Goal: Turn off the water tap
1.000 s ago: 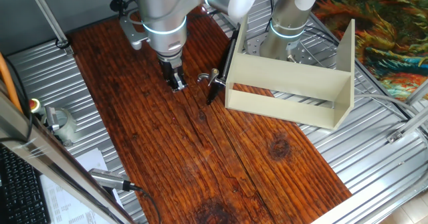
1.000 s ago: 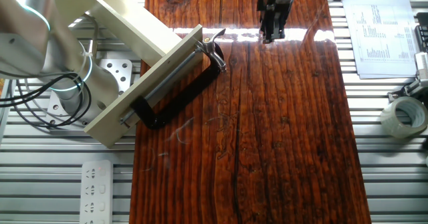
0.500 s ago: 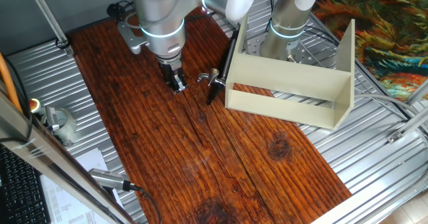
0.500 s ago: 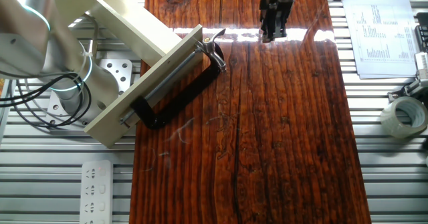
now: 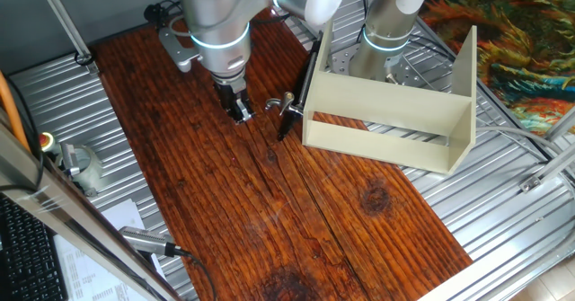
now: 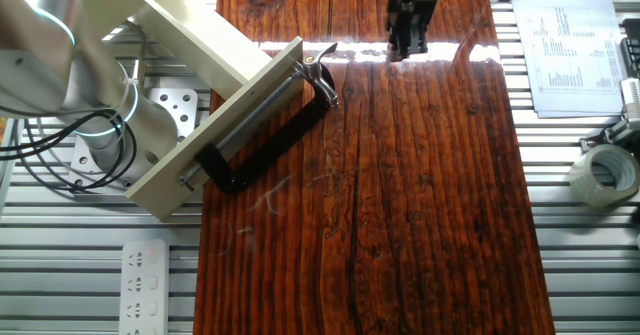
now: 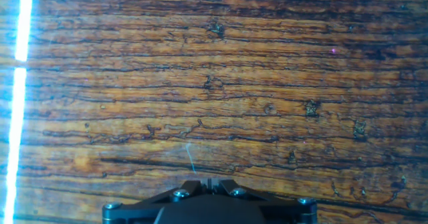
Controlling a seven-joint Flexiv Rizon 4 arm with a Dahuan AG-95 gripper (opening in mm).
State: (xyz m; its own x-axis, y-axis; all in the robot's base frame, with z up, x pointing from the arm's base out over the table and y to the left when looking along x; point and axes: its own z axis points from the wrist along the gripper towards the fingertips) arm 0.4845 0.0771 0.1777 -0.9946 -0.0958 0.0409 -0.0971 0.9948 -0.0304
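My gripper (image 5: 240,114): hanging fingers-down over the wooden table (image 5: 225,202), tips well clear of the boards; in the other fixed view it (image 6: 407,47) sits near the far end of the wood, right at a bright glare stripe
My jaws: the two dark fingers look pressed together with nothing between them, closed on air as far as both fixed views show; the hand view shows only the black edge of my hand at the bottom, closed fingertips at its centre
Water tap (image 5: 286,104): small silvery piece with a lever sticking out towards me, mounted on the end of the black C-shaped frame beside the cream box (image 5: 395,121)
Tap against my jaws: near but apart, a strip of bare wood between us; in the other fixed view the tap (image 6: 322,65) lies to the left of my fingers and a touch lower in the picture
Black C-clamp (image 6: 262,135): lying on the wood along the box edge, the tap at one end of it
Hand view: nothing but wood grain below me, the tap not in it
Off to the side: a roll of tape (image 6: 603,174) and a printed sheet (image 6: 572,45) on the metal bench
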